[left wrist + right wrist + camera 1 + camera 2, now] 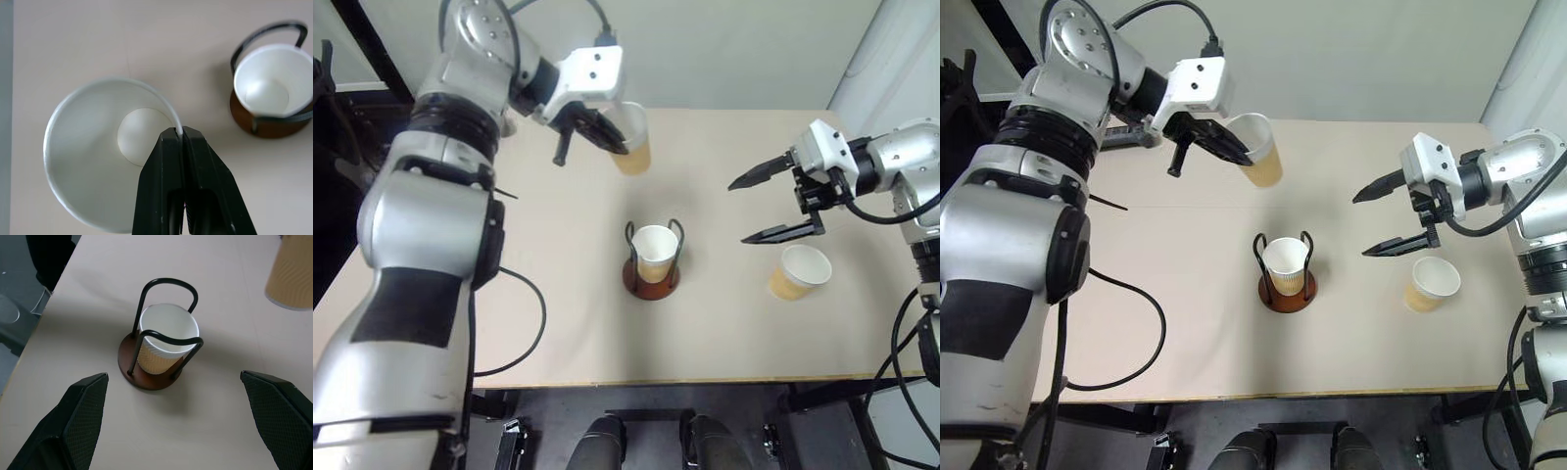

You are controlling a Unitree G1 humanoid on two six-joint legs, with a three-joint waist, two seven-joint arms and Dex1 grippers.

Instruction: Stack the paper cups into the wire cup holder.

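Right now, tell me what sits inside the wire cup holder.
One paper cup stands upright between the wire cup holder's two loops, its inside bare. The cup covers the middle of the brown base, so that part is hidden.

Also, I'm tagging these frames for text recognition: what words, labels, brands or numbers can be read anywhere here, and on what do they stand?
None can be read.
The three paper cups: the one held by the left gripper, the one in the wire cup holder and the one on the table below the open right gripper show plain tan walls and white insides, no print.
The wire cup holder: no label.
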